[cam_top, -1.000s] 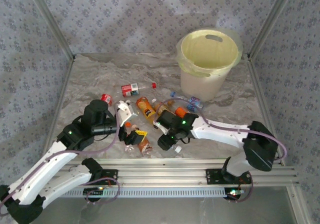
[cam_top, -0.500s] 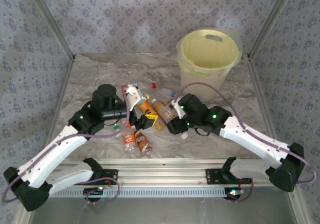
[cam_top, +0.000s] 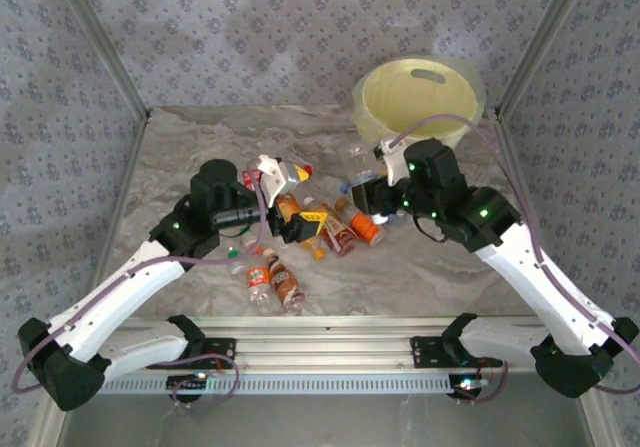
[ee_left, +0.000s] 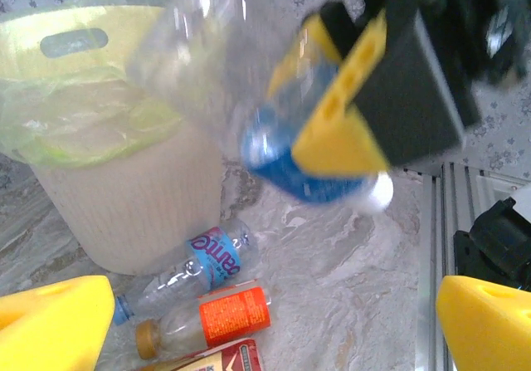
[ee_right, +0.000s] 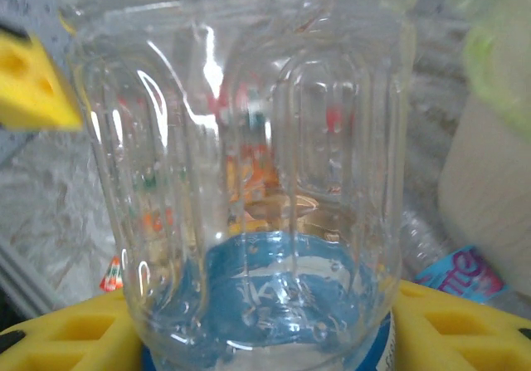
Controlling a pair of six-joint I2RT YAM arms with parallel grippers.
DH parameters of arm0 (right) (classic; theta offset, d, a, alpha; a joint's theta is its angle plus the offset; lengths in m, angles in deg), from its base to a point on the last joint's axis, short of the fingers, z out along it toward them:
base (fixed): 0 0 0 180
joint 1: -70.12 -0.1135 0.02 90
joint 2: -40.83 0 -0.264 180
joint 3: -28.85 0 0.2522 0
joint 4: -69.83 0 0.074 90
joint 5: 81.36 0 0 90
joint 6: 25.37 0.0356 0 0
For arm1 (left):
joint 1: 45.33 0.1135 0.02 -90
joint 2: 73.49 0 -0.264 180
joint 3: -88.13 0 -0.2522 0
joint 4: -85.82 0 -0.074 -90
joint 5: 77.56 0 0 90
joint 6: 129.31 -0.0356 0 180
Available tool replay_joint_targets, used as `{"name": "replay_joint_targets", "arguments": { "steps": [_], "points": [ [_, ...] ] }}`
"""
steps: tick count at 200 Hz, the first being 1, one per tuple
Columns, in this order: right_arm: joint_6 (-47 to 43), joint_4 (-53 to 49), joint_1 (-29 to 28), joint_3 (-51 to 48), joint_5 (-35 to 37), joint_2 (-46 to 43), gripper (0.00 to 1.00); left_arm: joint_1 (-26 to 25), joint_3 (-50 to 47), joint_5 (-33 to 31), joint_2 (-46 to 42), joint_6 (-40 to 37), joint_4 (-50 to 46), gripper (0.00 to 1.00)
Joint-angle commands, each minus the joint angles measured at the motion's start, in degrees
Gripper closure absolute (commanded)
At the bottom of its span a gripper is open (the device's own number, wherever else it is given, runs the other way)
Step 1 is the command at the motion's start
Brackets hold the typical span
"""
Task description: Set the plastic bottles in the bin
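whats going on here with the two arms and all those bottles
The right gripper is shut on a clear blue-labelled bottle and holds it up off the table, close to the bin. The left gripper hangs open over the other bottles lying on the table and holds nothing. Most of the bottles have yet to go in.

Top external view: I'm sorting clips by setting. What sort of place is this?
Likely a lab robot cell: patterned fabric walls, aluminium frame posts, and a marble-look tabletop strewn with bottles beside a bin.
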Motion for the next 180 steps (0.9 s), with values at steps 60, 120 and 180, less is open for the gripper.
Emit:
{"name": "replay_joint_targets", "arguments": {
  "steps": [60,120,180],
  "points": [
    [-5.96,-1.95,10.33,12.41,3.32,5.59,0.41,0.06,-1.56,-0.37,-1.96,-2.21,-0.99,0.00],
    [-7.36,0.20,15.69,19.54,5.11,11.55,0.41,-0.28,-2.10,-0.83,-2.39,-2.13,-0.81,0.00],
    [-8.83,-0.17,21.06,28.24,6.99,19.87,0.42,-0.82,-1.95,-1.92,-2.46,-3.25,-2.17,0.00]
  ]
}}
